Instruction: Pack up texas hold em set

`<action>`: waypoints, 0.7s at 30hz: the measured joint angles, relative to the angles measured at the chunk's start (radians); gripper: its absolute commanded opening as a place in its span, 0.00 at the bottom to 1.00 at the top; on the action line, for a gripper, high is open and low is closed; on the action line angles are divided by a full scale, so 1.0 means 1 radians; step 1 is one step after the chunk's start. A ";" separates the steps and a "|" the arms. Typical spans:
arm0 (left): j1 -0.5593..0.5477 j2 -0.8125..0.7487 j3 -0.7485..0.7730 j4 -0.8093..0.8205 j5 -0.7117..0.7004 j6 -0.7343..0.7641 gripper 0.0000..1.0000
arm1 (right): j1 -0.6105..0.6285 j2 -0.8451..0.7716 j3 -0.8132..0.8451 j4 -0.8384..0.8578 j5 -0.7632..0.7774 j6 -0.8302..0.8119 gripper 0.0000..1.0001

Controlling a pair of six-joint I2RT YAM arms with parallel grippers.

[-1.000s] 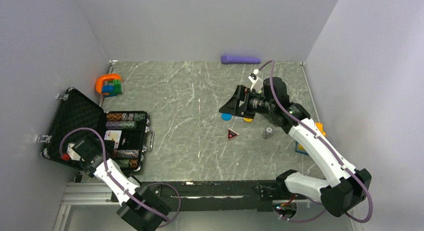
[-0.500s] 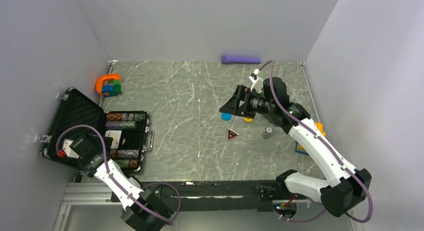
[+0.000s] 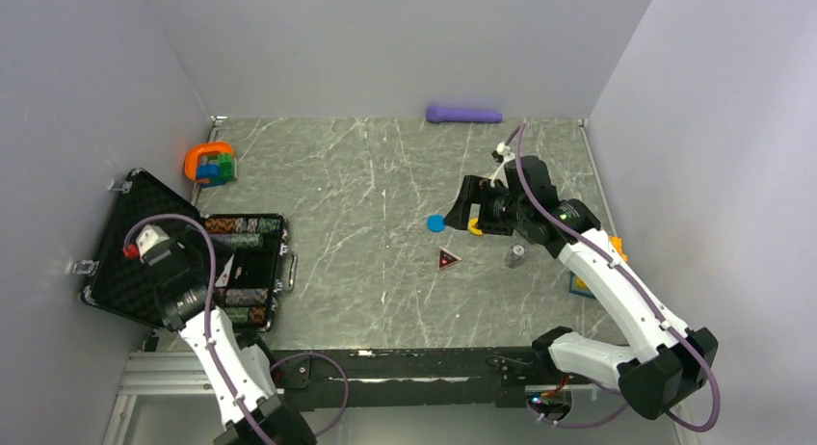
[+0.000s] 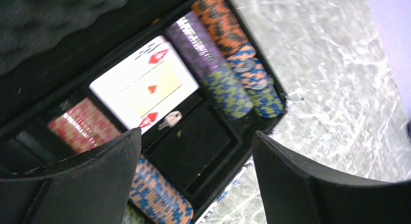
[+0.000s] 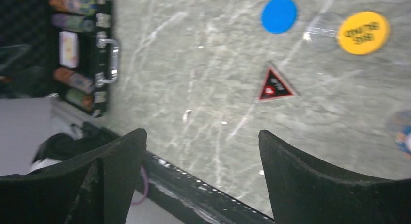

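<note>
The black case (image 3: 135,235) lies open at the left, foam lid back. Its tray holds rows of striped chips (image 4: 220,44), red chips (image 4: 82,124) and a card deck (image 4: 145,83). My left gripper (image 4: 196,134) hangs open and empty above the tray; it also shows in the top view (image 3: 183,281). My right gripper (image 3: 461,212) is open and empty above the blue disc (image 3: 436,222) and yellow disc (image 5: 363,32). The dark red triangle (image 3: 448,260) and a small chip stack (image 3: 517,255) lie on the table nearby.
An orange ring toy (image 3: 210,163) with coloured blocks sits at the back left. A purple cylinder (image 3: 464,114) lies against the back wall. A blue and orange object (image 3: 583,283) lies by the right wall. A clear disc (image 5: 322,32) lies beside the yellow one.
My left wrist has risen and swung back over the case. My right gripper has shifted slightly right, uncovering the rest of the blue disc.
</note>
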 measured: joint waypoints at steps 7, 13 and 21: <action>-0.251 0.034 0.145 0.024 -0.022 0.134 0.86 | -0.070 -0.002 -0.001 -0.111 0.216 -0.106 0.77; -0.548 0.152 0.246 0.053 -0.034 0.236 0.86 | -0.212 0.003 -0.087 -0.125 0.325 -0.185 0.76; -0.885 0.406 0.488 0.221 0.037 0.384 0.87 | -0.275 0.119 -0.151 -0.113 0.388 -0.233 0.71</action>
